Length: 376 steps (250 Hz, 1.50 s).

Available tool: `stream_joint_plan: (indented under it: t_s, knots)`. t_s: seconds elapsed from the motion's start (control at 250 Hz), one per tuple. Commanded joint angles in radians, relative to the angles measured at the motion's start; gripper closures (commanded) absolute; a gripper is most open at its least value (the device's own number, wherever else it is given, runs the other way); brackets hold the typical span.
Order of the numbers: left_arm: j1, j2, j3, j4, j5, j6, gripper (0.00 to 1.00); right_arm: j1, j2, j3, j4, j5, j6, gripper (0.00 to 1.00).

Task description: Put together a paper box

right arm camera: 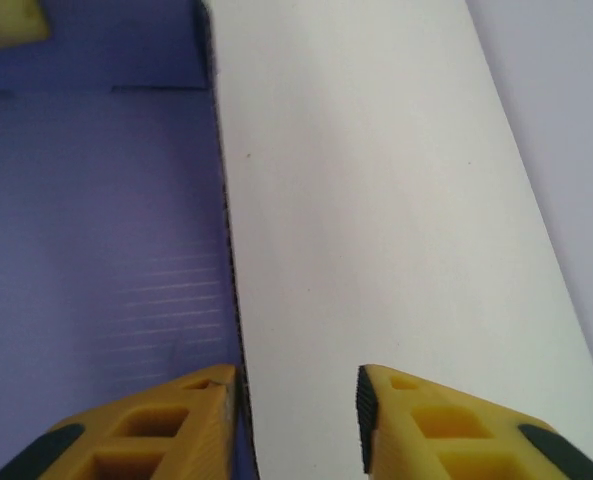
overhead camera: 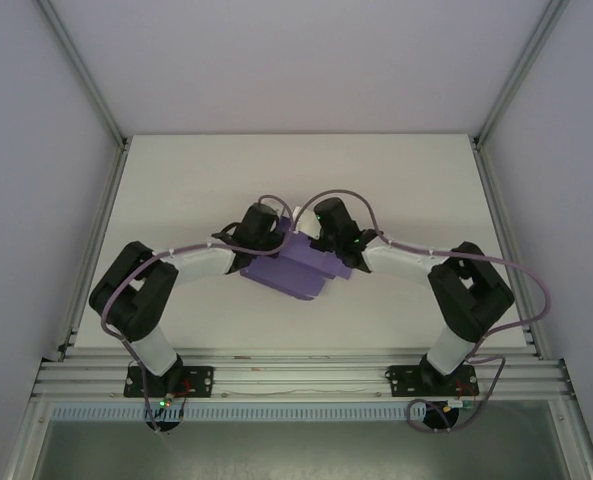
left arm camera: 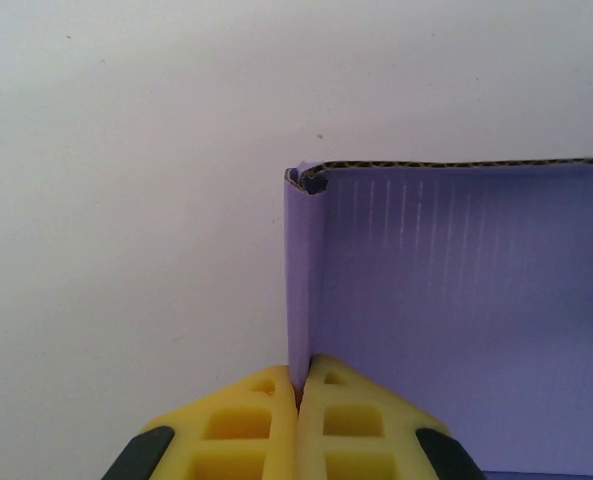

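Purple corrugated card forms the paper box, which is set in the middle of the white desk, long axis roughly left to right between both arms. Its thin upright left wall is pinched by the closed left hand. The right hand is held parted astride the box's right edge, which lies against one yellow finger. A fluted brown core is exposed at cut edges.

- A purple box lies skewed on the white worktop.
- The left tool is at the box's far left corner, its fingers hidden under the wrist.
- The right tool is at the box's far right edge.
- Both arms bend in toward the box from either side.
- Cables loop just beyond the box.
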Motion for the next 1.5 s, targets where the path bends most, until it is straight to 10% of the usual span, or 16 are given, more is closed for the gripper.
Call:
stream_joint_plan:
  t_s: [0.0, 0.184, 0.715, 0.875, 1.051, 1.499]
  knots:
    - [-0.009, -0.019, -0.042, 0.032, -0.047, 0.026, 1.0, -0.034, -0.032, 0.039, 0.061, -0.083, 0.038, 0.6]
    - [-0.011, -0.028, -0.07, 0.081, -0.011, 0.007, 1.0, -0.057, -0.008, 0.066, -0.043, -0.299, -0.069, 0.56]
    - [-0.011, -0.019, -0.065, 0.089, -0.009, -0.051, 1.0, -0.065, 0.179, 0.252, -0.212, -0.336, -0.106, 0.5]
    - [-0.011, -0.022, -0.067, 0.084, 0.0, -0.057, 1.0, -0.064, 0.225, 0.237, -0.039, -0.247, -0.081, 0.57]
    - [-0.013, -0.006, -0.062, 0.062, -0.057, -0.087, 1.0, -0.063, 0.234, 0.235, 0.005, -0.225, -0.084, 0.99]
    - [-0.007, 0.074, -0.026, 0.014, -0.15, -0.191, 0.86, -0.048, 0.156, 0.147, 0.047, -0.262, -0.13, 1.0]
